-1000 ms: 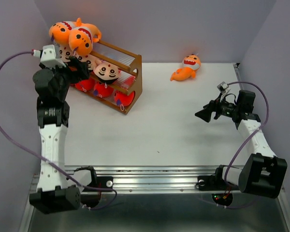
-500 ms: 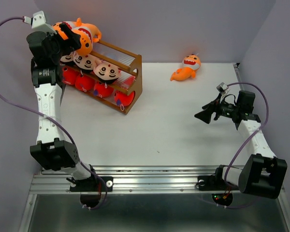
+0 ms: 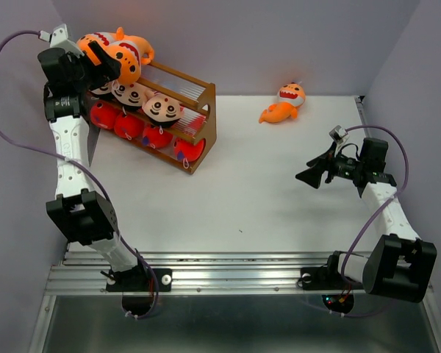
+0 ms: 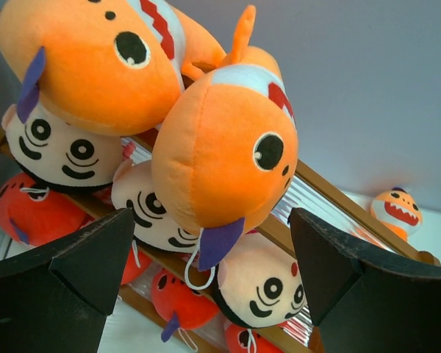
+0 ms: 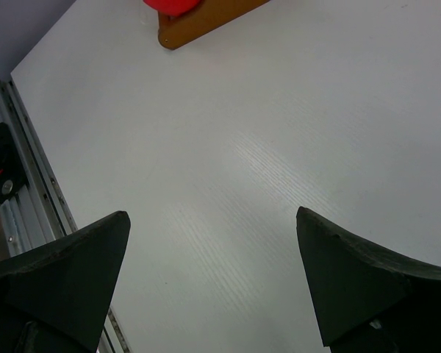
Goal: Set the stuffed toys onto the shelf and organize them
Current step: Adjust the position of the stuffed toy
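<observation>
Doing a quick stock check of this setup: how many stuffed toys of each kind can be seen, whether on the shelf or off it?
Orange sharks: 3 (two on top of the shelf, one on the table)
Red sharks: 4
Cartoon boys: 3
Total: 10

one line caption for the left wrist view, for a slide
Open left gripper facing two orange shark plushes piled atop the wooden shelf, boy dolls and red sharks on the tiers below.
</observation>
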Controlling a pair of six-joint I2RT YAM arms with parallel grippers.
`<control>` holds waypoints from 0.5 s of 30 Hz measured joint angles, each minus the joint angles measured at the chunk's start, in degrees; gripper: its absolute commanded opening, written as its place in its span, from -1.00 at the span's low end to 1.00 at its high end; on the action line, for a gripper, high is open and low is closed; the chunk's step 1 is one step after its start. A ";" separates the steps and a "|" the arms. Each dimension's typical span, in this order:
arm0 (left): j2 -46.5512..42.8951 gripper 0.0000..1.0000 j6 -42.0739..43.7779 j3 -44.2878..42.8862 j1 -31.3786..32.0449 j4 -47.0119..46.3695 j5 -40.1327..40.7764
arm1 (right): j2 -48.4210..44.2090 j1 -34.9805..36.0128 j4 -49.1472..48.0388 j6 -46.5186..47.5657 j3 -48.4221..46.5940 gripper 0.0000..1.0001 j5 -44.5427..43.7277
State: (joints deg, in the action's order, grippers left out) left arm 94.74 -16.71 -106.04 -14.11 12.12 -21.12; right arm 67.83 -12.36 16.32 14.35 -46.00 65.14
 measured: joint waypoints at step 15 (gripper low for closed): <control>4.52 0.79 -0.61 -1.20 0.02 -0.28 -2.86 | 0.00 0.00 -0.02 0.00 0.00 1.00 1.07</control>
State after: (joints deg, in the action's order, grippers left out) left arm 99.26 -17.32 -107.24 -14.09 11.84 -23.99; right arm 67.83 -12.36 16.29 14.35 -46.00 66.22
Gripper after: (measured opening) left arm 0.934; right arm 0.998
